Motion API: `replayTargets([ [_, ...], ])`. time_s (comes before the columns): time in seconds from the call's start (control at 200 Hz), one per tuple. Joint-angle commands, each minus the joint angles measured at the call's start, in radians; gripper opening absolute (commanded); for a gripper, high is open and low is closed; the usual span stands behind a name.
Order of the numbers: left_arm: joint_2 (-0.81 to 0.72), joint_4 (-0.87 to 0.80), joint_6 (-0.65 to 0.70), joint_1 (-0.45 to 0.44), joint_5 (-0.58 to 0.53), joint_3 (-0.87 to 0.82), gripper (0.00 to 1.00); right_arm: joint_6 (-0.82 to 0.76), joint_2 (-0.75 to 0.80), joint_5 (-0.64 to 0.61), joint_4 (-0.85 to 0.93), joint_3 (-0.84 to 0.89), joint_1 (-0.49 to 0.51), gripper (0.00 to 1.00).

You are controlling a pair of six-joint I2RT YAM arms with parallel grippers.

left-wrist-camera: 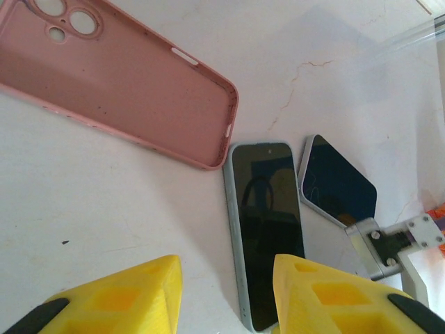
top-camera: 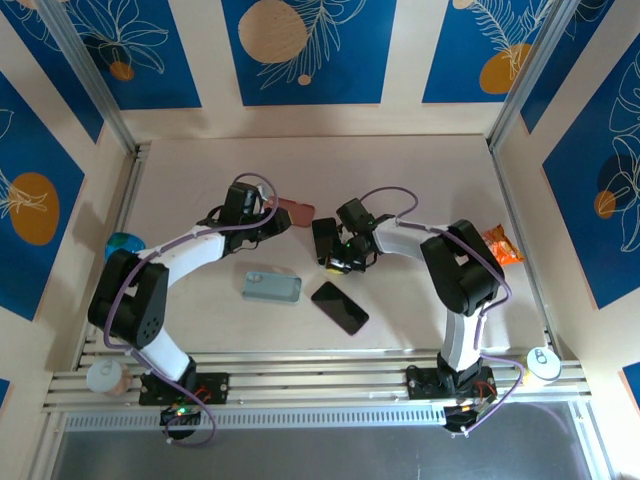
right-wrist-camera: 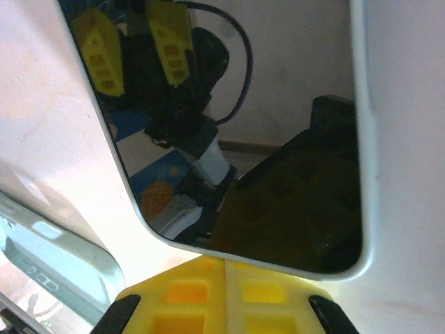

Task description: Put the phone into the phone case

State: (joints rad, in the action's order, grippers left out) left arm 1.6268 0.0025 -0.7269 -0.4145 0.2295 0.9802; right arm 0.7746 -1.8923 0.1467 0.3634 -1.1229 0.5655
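The left gripper [left-wrist-camera: 226,296] is hovering near the case [left-wrist-camera: 125,83], on its near side, with the jaws standing apart and holding nothing. The pink case is lying open side up on the table [left-wrist-camera: 83,209]. A phone [left-wrist-camera: 268,229] is lying flat, screen up, its top end just beside the right corner of the case. Further right of the case, a second phone [left-wrist-camera: 338,182] is sitting tilted. The right gripper [right-wrist-camera: 224,296] is touching the first phone's near end with the jaws pressed together.
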Motion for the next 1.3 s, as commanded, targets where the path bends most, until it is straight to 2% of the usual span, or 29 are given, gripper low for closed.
replayTargets([
  [0.0, -0.041, -0.014, -0.006, 0.003, -0.019, -0.014, 0.4, -0.01, -0.044, 0.004, -0.01, -0.052, -0.005, 0.0],
  [0.525, -0.074, -0.046, 0.008, 0.004, -0.038, -0.015, 0.4, -0.047, -0.243, 0.007, 0.042, -0.361, -0.062, 0.0],
  [0.67, -0.088, -0.058, 0.017, 0.006, -0.051, -0.021, 0.41, -0.052, -0.277, 0.012, 0.051, -0.401, -0.062, 0.0],
  [0.83, -0.091, -0.059, 0.018, 0.006, -0.047, -0.022, 0.41, -0.062, -0.271, 0.02, 0.066, -0.407, -0.062, 0.0],
  [0.975, -0.097, -0.069, 0.023, 0.006, -0.038, -0.016, 0.41, -0.118, -0.151, 0.012, 0.116, -0.361, -0.069, 0.0],
  [1.12, -0.124, -0.084, 0.034, 0.005, -0.038, -0.026, 0.41, -0.181, -0.022, -0.009, 0.176, -0.325, -0.155, 0.0],
  [1.295, -0.162, -0.106, 0.044, 0.001, -0.04, -0.046, 0.43, -0.237, -0.023, -0.029, 0.207, -0.346, -0.307, 0.03],
])
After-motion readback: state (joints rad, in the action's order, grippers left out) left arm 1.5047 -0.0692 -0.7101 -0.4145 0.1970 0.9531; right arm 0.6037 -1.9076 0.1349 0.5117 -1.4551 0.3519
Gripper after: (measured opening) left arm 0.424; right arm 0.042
